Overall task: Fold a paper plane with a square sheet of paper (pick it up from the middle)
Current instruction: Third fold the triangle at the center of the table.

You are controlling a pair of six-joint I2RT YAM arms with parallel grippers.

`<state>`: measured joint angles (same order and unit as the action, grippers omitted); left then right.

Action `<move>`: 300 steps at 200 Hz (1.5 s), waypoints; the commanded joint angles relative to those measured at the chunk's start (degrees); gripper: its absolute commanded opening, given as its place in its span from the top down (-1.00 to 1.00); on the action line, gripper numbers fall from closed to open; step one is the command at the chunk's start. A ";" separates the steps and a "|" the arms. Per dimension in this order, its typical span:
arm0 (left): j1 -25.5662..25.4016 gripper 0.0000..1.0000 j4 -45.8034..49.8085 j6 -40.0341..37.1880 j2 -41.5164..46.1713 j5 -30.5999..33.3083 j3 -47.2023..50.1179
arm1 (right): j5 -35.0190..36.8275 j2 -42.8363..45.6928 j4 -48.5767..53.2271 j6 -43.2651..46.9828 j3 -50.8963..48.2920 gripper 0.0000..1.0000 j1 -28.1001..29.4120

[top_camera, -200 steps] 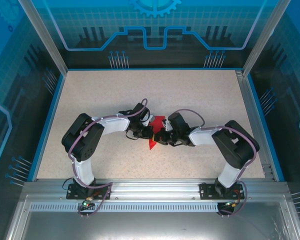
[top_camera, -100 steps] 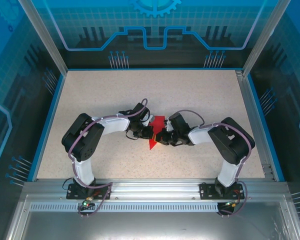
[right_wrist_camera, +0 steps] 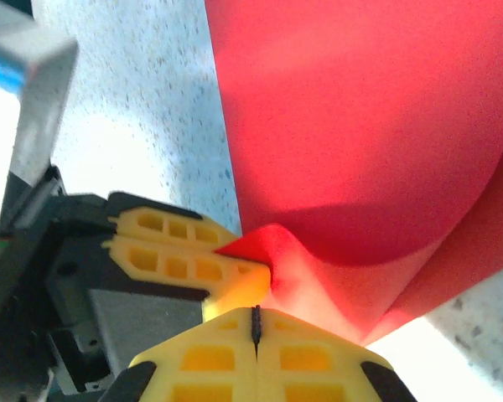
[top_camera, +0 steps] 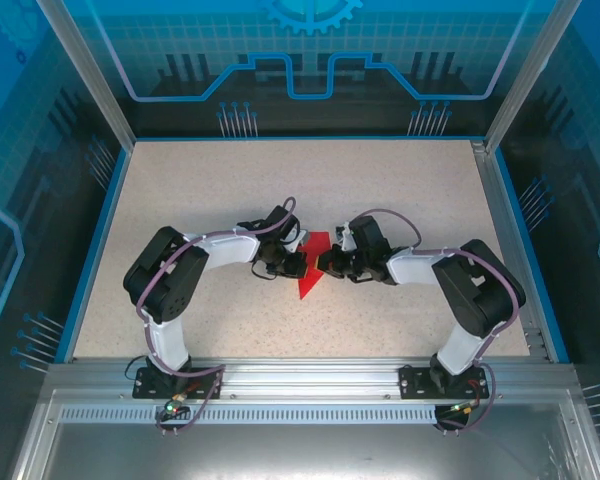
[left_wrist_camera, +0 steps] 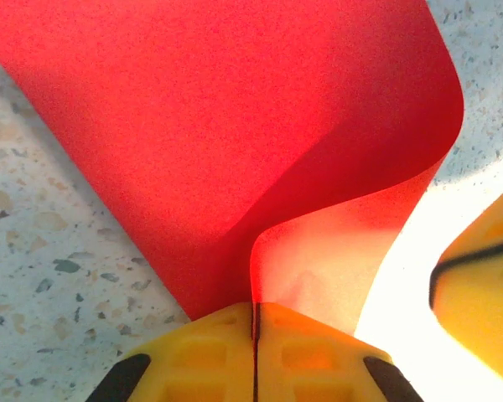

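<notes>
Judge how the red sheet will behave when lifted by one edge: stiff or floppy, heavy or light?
Probably floppy: the red sheet curls in a wave where the left gripper pinches its edge. Likely light: that small pinch seems to hold the curl up.

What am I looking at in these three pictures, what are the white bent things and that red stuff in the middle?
These are two white robot arms, the left arm and the right arm, bolted at the near edge of a speckled table. The wide picture comes from a camera above and behind them; each close-up comes from a camera on one wrist, looking along its yellow-fingered tool. The left tool is shut on the red sheet of paper, which bows up beside it; the right tool is shut on nothing.
</notes>
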<state>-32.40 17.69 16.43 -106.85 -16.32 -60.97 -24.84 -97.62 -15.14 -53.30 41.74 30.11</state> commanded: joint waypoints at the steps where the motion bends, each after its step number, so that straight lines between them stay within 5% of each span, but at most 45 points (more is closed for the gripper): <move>1: 0.15 0.85 3.09 -1.21 -2.80 0.82 0.06 | -2.33 -0.81 1.34 1.98 1.23 0.98 -1.02; 95: 0.15 0.85 3.31 -1.21 -2.51 1.09 0.41 | 0.76 -8.08 3.92 3.17 1.90 0.99 -1.10; 152: 0.18 0.85 3.44 -1.31 -2.49 1.37 0.50 | -0.19 -0.41 7.57 4.69 3.07 0.96 -3.16; 300: 0.22 0.85 3.67 -1.75 -2.31 1.72 0.50 | 1.79 -4.42 11.69 7.30 5.87 0.96 -5.31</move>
<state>-32.40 17.69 16.29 -106.89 -16.29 -61.01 -24.25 -103.85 -8.08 -47.27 46.13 25.50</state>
